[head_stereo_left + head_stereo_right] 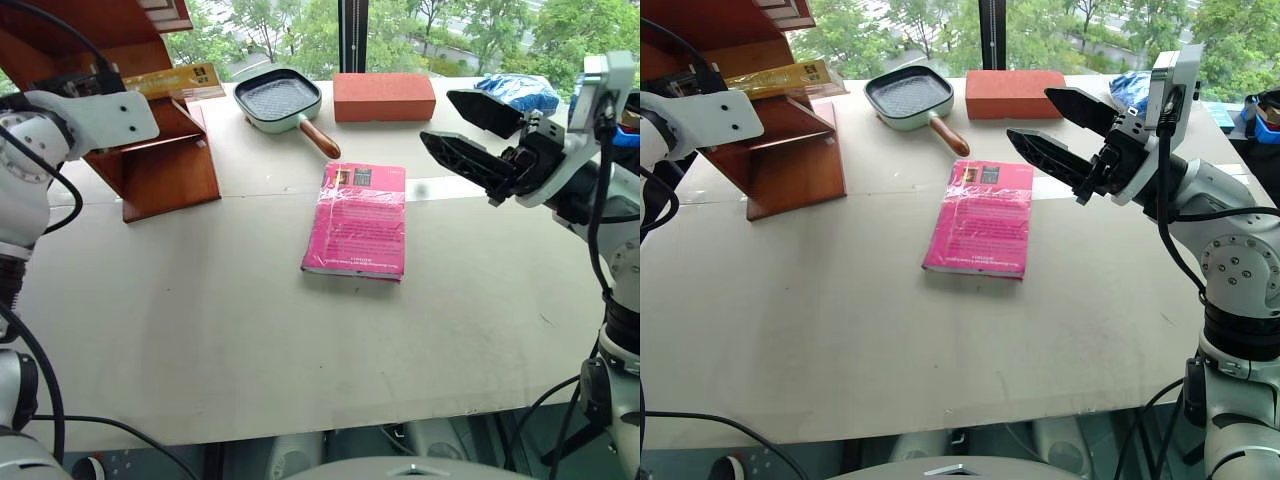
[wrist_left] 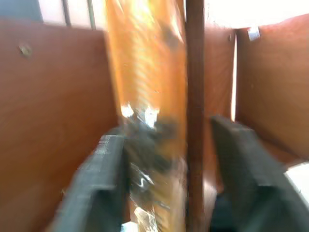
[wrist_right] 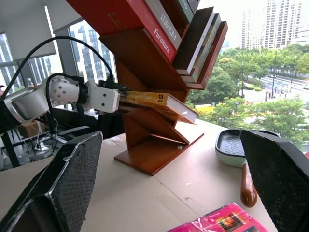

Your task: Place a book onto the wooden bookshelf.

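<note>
The book (image 3: 159,100) lies on a slanted board of the wooden bookshelf (image 1: 165,165), at the surface's (image 1: 250,340) far left. Right of the shelf sit a pan (image 1: 278,98), then a brick (image 1: 384,96); another book (image 1: 357,220) lies nearer, mid-surface.

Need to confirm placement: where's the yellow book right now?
In the right wrist view the yellow book lies on a slanted board of the wooden bookshelf, at the table's far left, with the left gripper at its near end.

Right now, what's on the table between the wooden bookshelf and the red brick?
A square grill pan with a wooden handle sits between the wooden bookshelf and the red brick, seen in the left eye view.
</note>
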